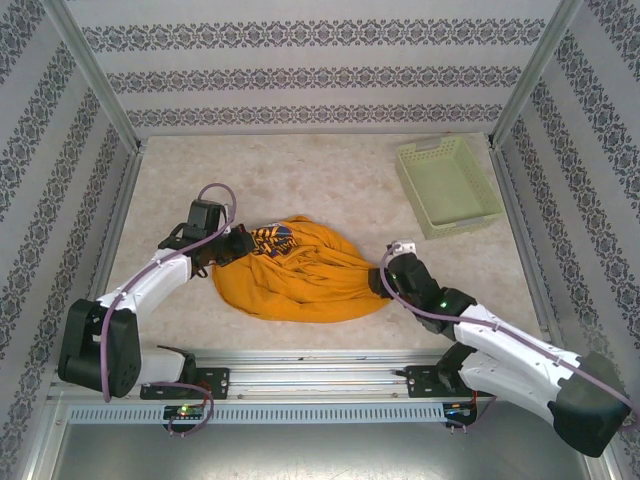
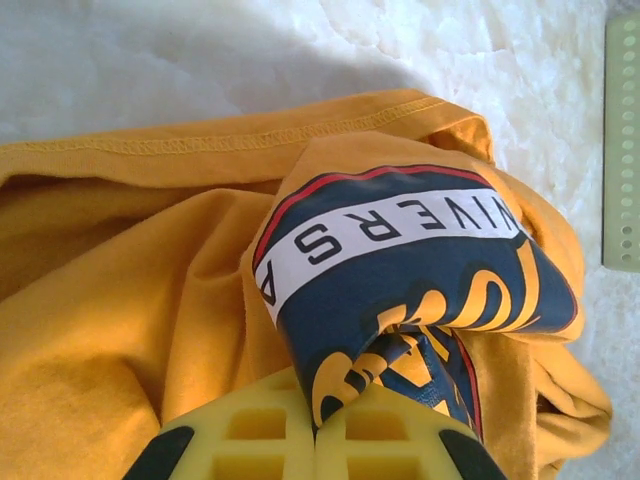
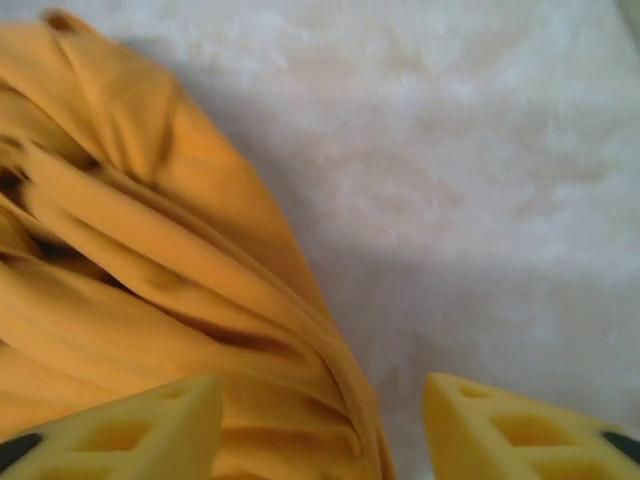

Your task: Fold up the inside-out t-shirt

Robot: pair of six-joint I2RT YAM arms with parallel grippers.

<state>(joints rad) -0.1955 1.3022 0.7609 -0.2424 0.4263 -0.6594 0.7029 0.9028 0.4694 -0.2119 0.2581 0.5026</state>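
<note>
Pinching a bunched fold of cloth, the left gripper (image 2: 318, 425) has its yellow fingers (image 2: 250, 435) pressed together, with the gathered fabric caught in the seam between them. The t-shirt (image 2: 120, 300) spreads out ahead of this gripper and to its left. A stitched hem (image 2: 250, 138) runs across the far side of the cloth. Directly in front of the fingertips the cloth turns over to show a dark blue print (image 2: 400, 270), with a white band of letters, a red outline and yellow curves. Beyond the shirt lies the pale bench (image 2: 200, 60). The edge of a light green basket (image 2: 622, 140) shows far off to this gripper's right.

From above, the left gripper (image 1: 232, 245) sits at the shirt's left end, right where the print (image 1: 272, 240) shows. The t-shirt (image 1: 300, 275) lies in a rumpled orange heap on the bench (image 1: 300, 170), stretched between the two grippers. The right gripper (image 1: 380, 283) is at the shirt's opposite end, touching its narrowed edge. The basket (image 1: 447, 185) stands well apart, beyond the right gripper and a little to its right.

At the right gripper (image 3: 320, 420) the fingers (image 3: 520, 425) stand spread apart. Pleated folds of the t-shirt (image 3: 120, 250) reach in from ahead and to its left. One ridge of cloth runs down into the gap, close to the right-hand finger. Bare bench (image 3: 480, 180) lies ahead and in front of that finger.
</note>
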